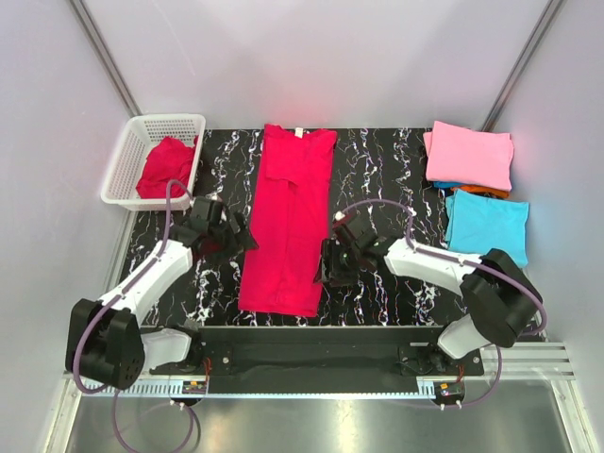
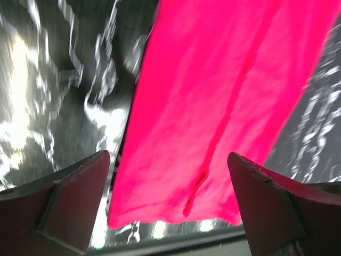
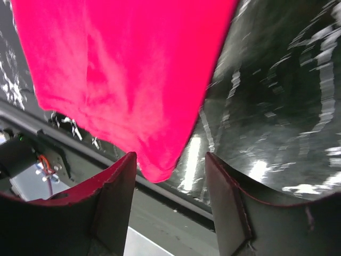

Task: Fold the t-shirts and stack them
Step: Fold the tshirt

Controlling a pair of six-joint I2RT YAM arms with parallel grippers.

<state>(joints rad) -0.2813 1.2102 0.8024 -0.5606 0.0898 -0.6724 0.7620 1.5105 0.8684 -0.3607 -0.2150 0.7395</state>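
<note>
Lying flat: crimson t-shirt [image 1: 288,226], white collar tag [image 1: 297,132] unreadable.

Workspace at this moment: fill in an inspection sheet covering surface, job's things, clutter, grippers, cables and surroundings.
Surface: black marbled table top.
Job's things: red t-shirt folded into a long strip mid-table; crumpled red shirt in the basket; folded pink shirt on top of a stack at far right; folded turquoise shirt just in front of it.
Clutter: white mesh basket, far left.
Grippers: left gripper open and empty beside the strip's left edge; right gripper with jaws apart over the strip's near right corner, no grip seen.
Cables: a purple cable loops along each arm.
Surroundings: plain pale walls.
</note>
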